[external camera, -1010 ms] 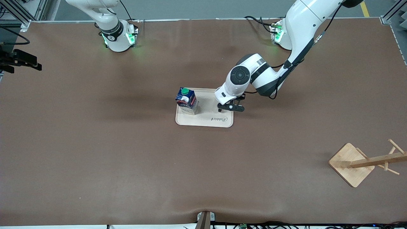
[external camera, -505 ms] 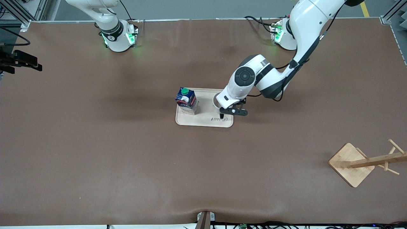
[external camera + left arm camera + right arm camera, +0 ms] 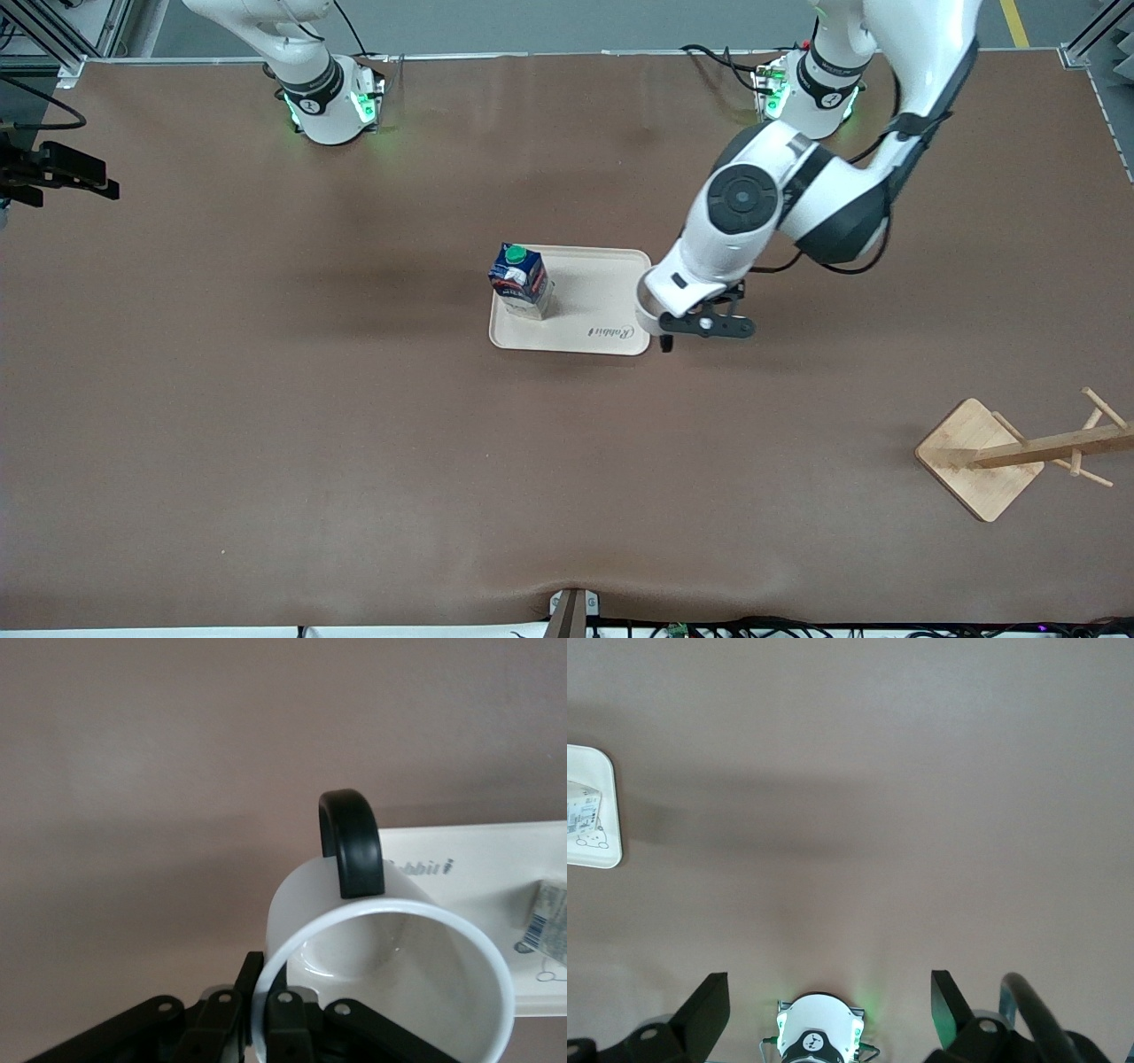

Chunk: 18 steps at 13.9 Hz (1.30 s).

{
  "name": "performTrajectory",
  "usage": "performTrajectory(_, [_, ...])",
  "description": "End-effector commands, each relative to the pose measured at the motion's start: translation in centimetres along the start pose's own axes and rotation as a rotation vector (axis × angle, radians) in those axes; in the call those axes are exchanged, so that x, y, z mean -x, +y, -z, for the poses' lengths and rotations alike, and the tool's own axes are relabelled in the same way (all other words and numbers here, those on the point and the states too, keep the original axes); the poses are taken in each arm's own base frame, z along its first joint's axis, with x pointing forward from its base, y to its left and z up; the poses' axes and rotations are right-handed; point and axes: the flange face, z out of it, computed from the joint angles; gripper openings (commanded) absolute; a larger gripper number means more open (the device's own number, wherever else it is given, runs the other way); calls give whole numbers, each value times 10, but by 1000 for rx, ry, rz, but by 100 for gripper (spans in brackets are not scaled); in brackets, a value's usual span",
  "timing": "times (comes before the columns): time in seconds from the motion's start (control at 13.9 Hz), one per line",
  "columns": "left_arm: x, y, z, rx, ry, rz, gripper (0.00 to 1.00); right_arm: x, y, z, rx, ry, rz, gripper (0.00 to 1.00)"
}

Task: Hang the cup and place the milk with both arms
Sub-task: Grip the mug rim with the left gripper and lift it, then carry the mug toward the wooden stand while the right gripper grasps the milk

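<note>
Brown worktop [image 3: 354, 443] carries a beige tray [image 3: 602, 283] with the milk [image 3: 521, 281] standing on it, a wooden rack [image 3: 1019, 456] well apart. Left tool [image 3: 666, 341] pinches the cup [image 3: 390, 966] by its rim over the tray's edge. Right tool [image 3: 829, 1010], spread wide, waits aloft.

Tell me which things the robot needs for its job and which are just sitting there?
Needed for the job:
- cup, pinched at its rim by the left pincer, over the tray's edge
- milk, standing on the tray
- wooden rack, toward the left arm's end
- right pincer, open, waiting high up

Just there:
- tray
- brown table
</note>
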Motion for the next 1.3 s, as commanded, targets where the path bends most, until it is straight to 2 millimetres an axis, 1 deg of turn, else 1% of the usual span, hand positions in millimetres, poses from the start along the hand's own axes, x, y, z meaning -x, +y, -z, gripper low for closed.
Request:
performTrajectory(0.0, [-11, -34, 23, -3, 20, -3, 0, -6, -14, -2, 2, -3, 25, 100])
performTrajectory(0.14, [-17, -56, 38, -10, 21, -10, 0, -5, -11, 4, -4, 11, 19, 100])
performTrajectory(0.29, [-27, -84, 53, -11, 18, -20, 0, -4, -6, 8, 0, 21, 8, 100])
performTrajectory(0.36, [-31, -101, 60, -10, 18, -27, 0, -5, -3, 5, -9, 19, 2, 100])
performTrajectory(0.5, [-39, -132, 65, -9, 18, -46, 0, -12, 0, 4, -21, 41, 0, 100])
performTrajectory(0.65, [-44, -157, 71, -4, 30, -43, 0, -44, 1, -33, -23, -28, 6, 100])
performTrajectory(0.72, [-46, -166, 70, -9, 29, -45, 0, -52, -1, -44, -25, -50, 11, 100])
performTrajectory(0.79, [-48, -175, 70, -14, 31, -49, 0, -63, 0, -62, -26, -86, 12, 100])
performTrajectory(0.87, [-49, -189, 69, -14, 30, -50, 0, -77, 0, -85, -30, -142, 13, 100])
performTrajectory(1.01, [-52, -215, 66, -12, 24, -79, 0, -78, -1, -95, -29, -173, 13, 100])
performTrajectory(1.08, [-52, -224, 66, -12, 24, -91, 0, -77, -7, -108, -45, -196, 12, 100])
performTrajectory(1.23, [-53, -253, 68, -13, 26, -101, 0, -74, -13, -127, -96, -178, 5, 100])
